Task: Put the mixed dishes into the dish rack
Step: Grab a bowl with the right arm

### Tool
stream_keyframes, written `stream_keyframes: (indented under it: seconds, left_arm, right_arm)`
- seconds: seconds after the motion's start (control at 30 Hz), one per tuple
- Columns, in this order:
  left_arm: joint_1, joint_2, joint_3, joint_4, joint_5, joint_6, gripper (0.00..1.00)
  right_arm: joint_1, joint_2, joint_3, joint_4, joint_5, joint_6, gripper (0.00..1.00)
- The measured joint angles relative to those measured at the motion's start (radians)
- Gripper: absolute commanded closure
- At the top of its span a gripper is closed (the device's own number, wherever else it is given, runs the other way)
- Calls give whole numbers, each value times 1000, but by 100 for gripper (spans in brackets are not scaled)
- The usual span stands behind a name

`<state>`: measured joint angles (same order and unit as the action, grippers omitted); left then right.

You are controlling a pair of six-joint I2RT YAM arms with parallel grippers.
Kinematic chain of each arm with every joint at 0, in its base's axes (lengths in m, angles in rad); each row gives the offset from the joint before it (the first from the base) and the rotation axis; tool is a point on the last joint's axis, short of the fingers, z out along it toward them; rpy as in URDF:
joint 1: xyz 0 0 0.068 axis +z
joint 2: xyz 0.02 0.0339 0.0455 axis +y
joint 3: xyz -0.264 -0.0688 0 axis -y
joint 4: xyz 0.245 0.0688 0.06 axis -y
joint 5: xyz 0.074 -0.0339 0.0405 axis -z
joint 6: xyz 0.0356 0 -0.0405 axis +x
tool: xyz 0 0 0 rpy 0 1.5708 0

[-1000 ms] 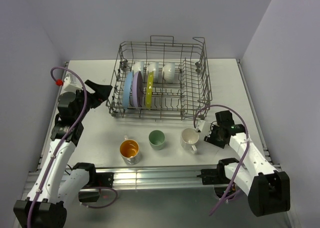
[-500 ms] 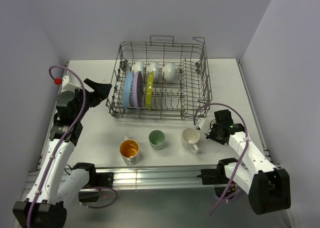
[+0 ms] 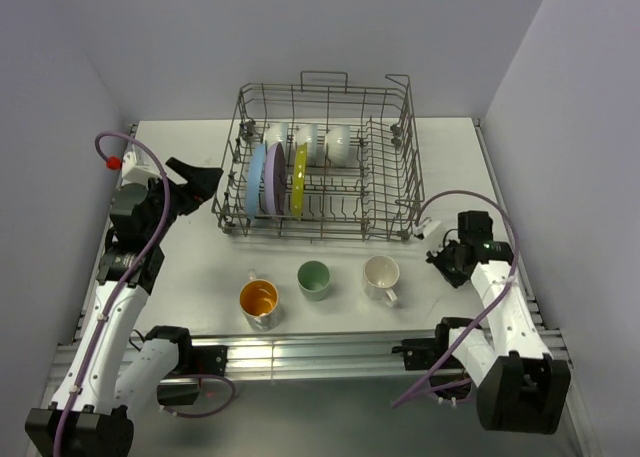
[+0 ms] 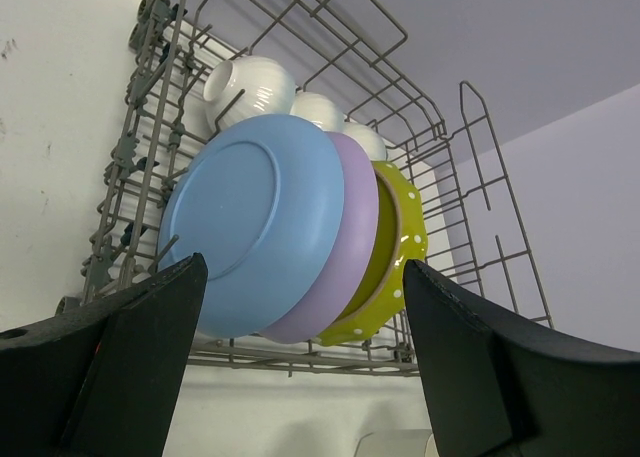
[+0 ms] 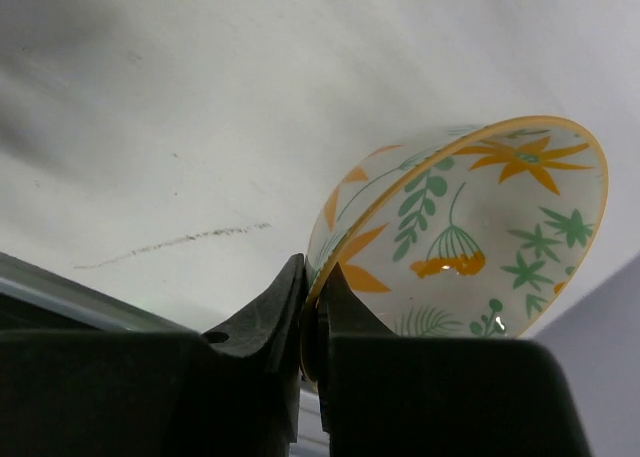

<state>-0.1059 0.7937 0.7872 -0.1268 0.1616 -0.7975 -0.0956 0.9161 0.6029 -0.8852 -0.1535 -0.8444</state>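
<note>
R arm folded low nr right edge of surface (image 3: 200, 267); R pincer (image 5: 312, 279) clamped on floral bowl (image 5: 480, 237) rim, just off dish rack (image 3: 400, 167) corner. L pincer (image 4: 305, 272) apart, facing rack's left side. Cups (image 3: 313, 278) well apart from rack front.

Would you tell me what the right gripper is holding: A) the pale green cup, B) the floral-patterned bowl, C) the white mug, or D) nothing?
B: the right wrist view shows the right gripper shut on the rim of the floral-patterned bowl.
</note>
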Motion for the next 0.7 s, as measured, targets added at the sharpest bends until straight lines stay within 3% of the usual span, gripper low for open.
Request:
stream_keyframes:
  seconds: [0.27,0.7]
  left_arm:
    - [0,4,8,4,4,0,14]
    - [0,30,24,12,19,18,14]
  right_arm:
    - [-146,-71,127,-64,-54,115,100]
    - [-276,-29,422,18,-66,452,100]
